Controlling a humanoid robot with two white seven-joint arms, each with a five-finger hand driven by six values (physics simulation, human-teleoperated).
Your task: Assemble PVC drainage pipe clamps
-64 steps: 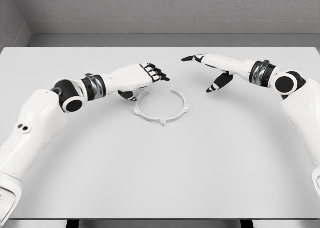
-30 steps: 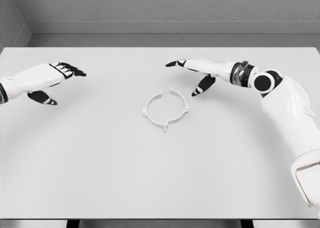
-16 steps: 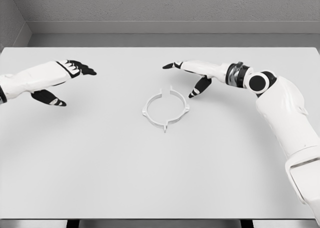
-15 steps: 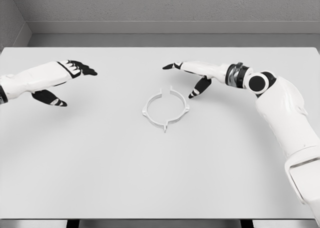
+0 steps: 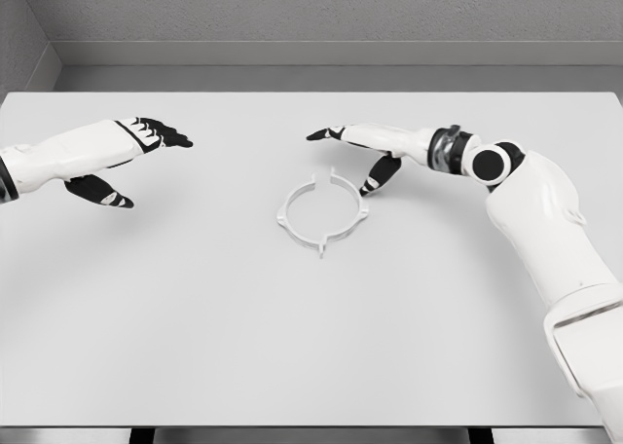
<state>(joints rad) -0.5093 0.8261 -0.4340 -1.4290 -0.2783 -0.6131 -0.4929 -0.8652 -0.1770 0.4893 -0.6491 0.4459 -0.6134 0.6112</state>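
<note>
The pale counter [image 5: 195,327] filled nearly the whole frame, bare except for one small part near its middle. The right arm reached in from the right edge toward the centre, and the left arm showed only as a forearm at the left edge. The left hand [image 5: 107,157] hung at the upper left of the frame, well apart from the work, its fingers spread and holding nothing. The right hand [image 5: 365,152] hovered just above centre, fingers stretched out and apart, thumb pointing down, also empty. The clamp ring [image 5: 323,213], two white half-hoops set together with a small gap at the top, lay flat at the centre of the frame. It lay just below and to the left of the right hand, whose thumb tip hung near the ring's upper right edge, so the right hand was by far the nearer of the two. Being round, the ring had no clear long axis.
</note>
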